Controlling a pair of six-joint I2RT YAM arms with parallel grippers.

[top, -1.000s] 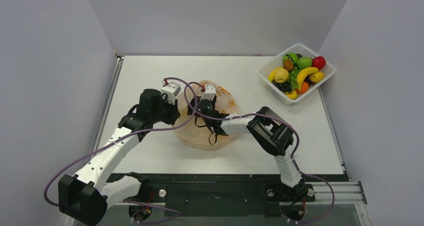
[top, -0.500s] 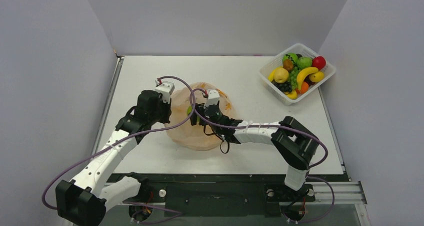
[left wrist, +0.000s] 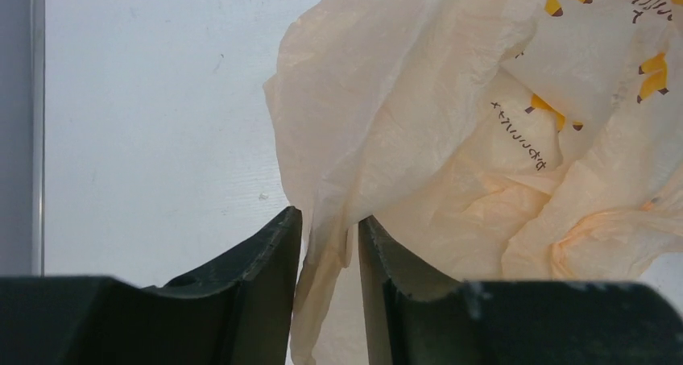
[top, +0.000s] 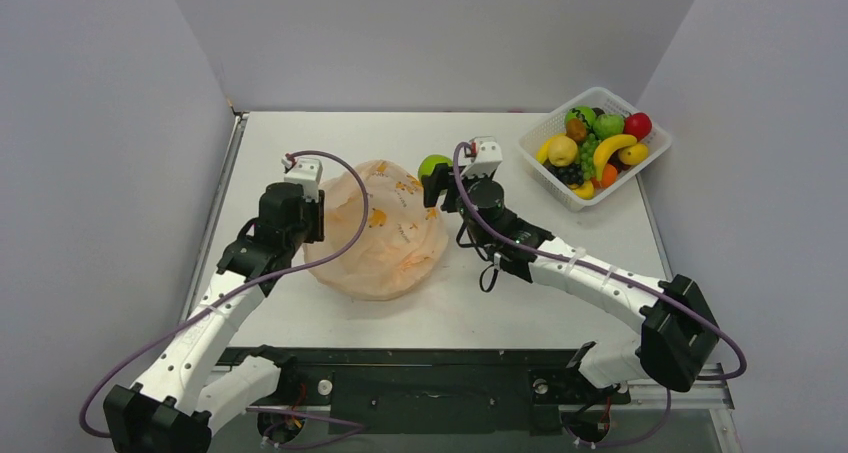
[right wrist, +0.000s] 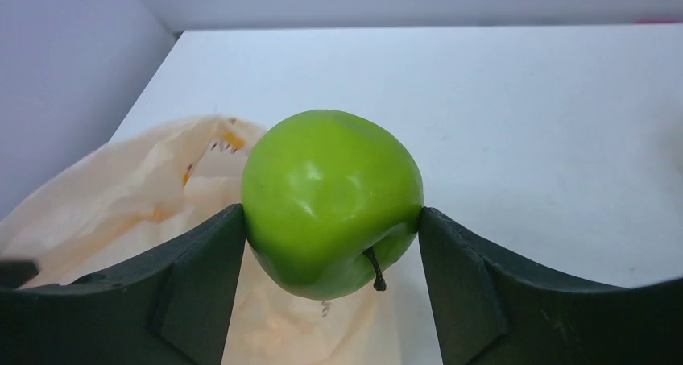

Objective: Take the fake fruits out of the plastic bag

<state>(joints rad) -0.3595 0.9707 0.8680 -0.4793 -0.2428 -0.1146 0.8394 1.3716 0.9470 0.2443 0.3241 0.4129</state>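
well, the glossy green plastic apple (right wrist: 330,200) sits clenched in the right claw (right wrist: 330,217), outside and just beside the crinkly peach-orange translucent plastic bag (top: 380,231), which lies slumped on the white bench (top: 300,143). the left claw (left wrist: 329,230) is slightly parted at the bag's left edge, a thin fold hanging loose between its fingers. a white lattice basket (top: 558,115) of toy fruits stands well apart, far right.

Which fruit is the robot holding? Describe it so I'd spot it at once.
On the white table, look between the crumpled peach bag and the white basket of fruit. There the right end effector clamps a glossy green apple, the only fruit in sight outside the basket.
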